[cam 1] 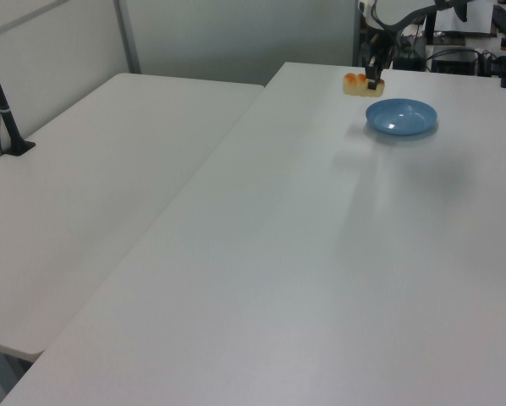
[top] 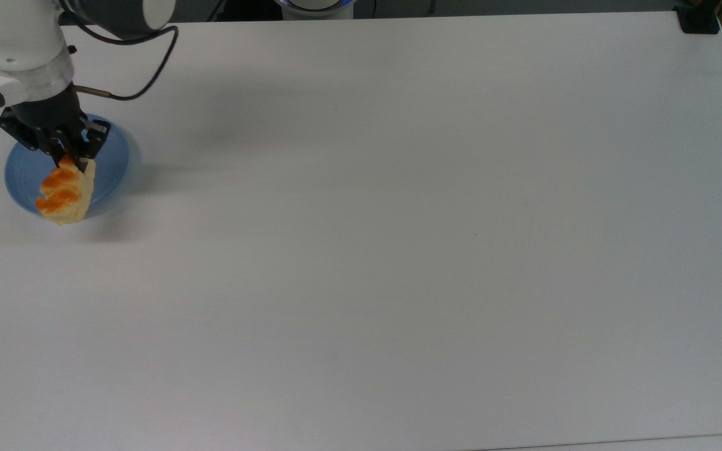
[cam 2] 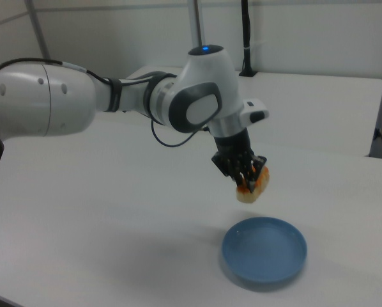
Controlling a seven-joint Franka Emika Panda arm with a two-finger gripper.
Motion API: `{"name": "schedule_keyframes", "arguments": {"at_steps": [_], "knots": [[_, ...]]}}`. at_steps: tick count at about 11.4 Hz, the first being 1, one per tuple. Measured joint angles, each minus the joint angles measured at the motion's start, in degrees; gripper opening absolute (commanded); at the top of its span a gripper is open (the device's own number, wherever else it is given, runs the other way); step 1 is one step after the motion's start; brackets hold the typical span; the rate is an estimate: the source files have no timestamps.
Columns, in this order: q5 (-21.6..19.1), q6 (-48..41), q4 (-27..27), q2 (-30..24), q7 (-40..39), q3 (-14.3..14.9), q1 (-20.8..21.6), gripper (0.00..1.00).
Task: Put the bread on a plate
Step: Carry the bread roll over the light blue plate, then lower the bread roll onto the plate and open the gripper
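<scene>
White table (top: 398, 250); only the blue plate (top: 113, 163) rests on it.

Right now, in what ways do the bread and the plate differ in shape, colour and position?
The bread is oblong and pale cream with orange-brown bumps; the plate is round and plain light blue. The bread is shorter than the plate is wide. The bread hangs in the air, clamped at one end by the gripper, while the plate lies flat on the white table. They do not touch.
</scene>
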State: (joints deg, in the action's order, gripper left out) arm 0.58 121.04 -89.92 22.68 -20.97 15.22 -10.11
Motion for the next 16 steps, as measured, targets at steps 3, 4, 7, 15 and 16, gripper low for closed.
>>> {"name": "schedule_keyframes", "arguments": {"at_steps": [3, 4, 7, 15, 16], "knots": [[0.0, 0.0, -3.7, -0.5, -9.0, 0.1, -3.0, 0.26], [0.0, 0.0, -5.1, -0.7, -11.6, 0.1, -3.4, 0.25], [0.0, 0.0, -7.9, -1.5, -18.5, 0.7, -5.1, 0.25], [0.0, 3.6, -10.1, -1.3, -20.4, 1.5, -6.6, 1.0], [0.0, 3.8, -10.1, -1.0, -20.2, 1.5, -6.6, 1.0]]}}
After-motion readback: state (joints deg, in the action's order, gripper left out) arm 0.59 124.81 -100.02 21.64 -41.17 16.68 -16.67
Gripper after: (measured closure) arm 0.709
